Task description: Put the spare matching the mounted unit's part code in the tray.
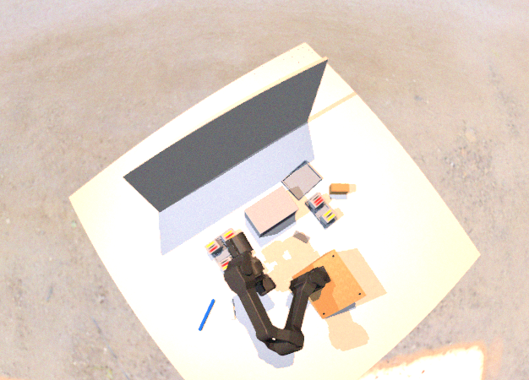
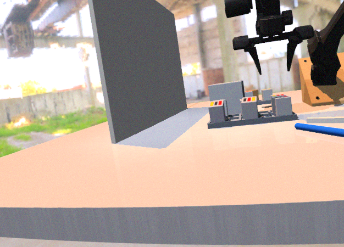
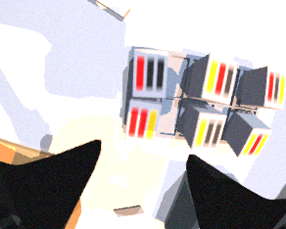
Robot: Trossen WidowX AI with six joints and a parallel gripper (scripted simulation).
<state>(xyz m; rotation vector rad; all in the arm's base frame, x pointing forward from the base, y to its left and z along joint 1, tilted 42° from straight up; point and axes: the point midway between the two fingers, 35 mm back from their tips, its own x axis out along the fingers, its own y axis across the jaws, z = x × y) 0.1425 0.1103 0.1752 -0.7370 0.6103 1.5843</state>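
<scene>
above spares rack point(image 2: 251, 121): open air | dark panel point(image 2: 138, 63) walls one side | spares packed tight, gaps seemingly narrow

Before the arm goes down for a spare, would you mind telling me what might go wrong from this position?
1. The spares sit packed side by side in their holder; the part-open gripper, holding nothing, may catch a neighbour.
2. Their stripe codes look alike, differing only in colours and their order, so picking the wrong one seems easy.
3. The blue pen lies close to the holder and could get nudged.
</scene>
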